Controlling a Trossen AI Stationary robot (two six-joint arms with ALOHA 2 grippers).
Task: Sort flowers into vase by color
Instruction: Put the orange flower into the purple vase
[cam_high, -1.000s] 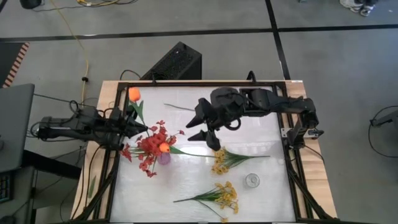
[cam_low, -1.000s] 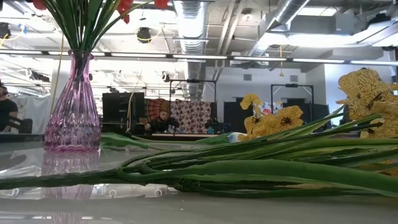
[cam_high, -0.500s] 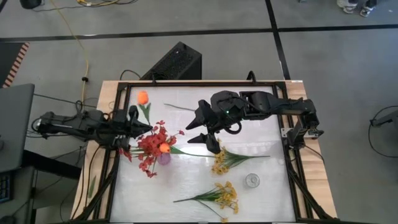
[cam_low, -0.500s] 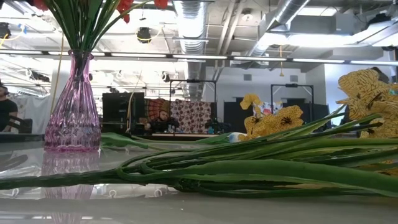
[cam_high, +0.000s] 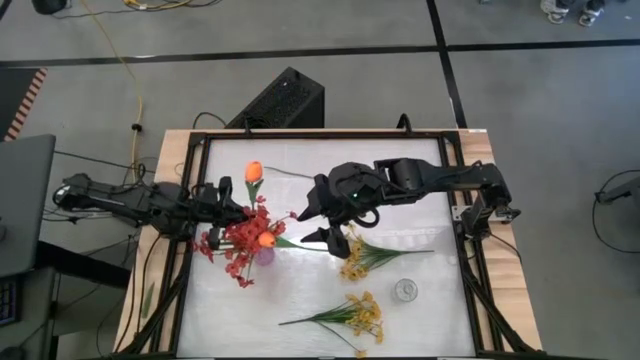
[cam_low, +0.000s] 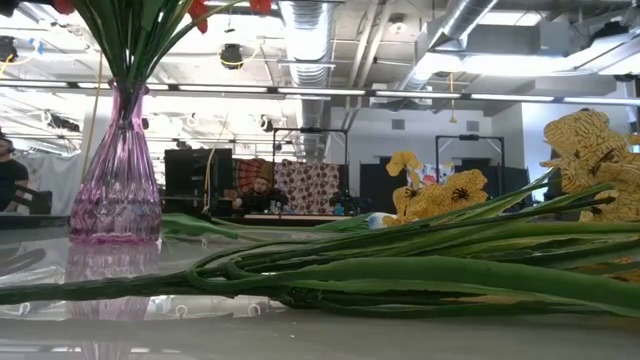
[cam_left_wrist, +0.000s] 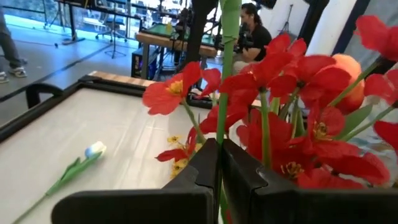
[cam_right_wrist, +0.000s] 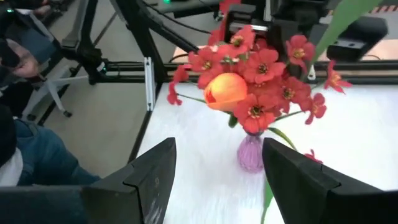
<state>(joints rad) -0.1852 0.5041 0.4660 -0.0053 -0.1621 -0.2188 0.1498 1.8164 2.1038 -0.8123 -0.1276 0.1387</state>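
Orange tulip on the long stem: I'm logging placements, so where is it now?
In the high view the orange tulip is held by the left hand, its bloom just behind the vase of red flowers.

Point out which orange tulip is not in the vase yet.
The orange tulip held up behind the vase, its stem clamped in the left gripper. The other orange tulip sits among the red blossoms.

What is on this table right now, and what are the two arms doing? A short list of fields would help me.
vase: pink glass vase, upright, holding red flowers and one orange tulip
left gripper: shut on a green stem, carrying a second orange tulip beside the vase
right gripper: open, empty, facing the vase
on table: two yellow sprays, one white bud
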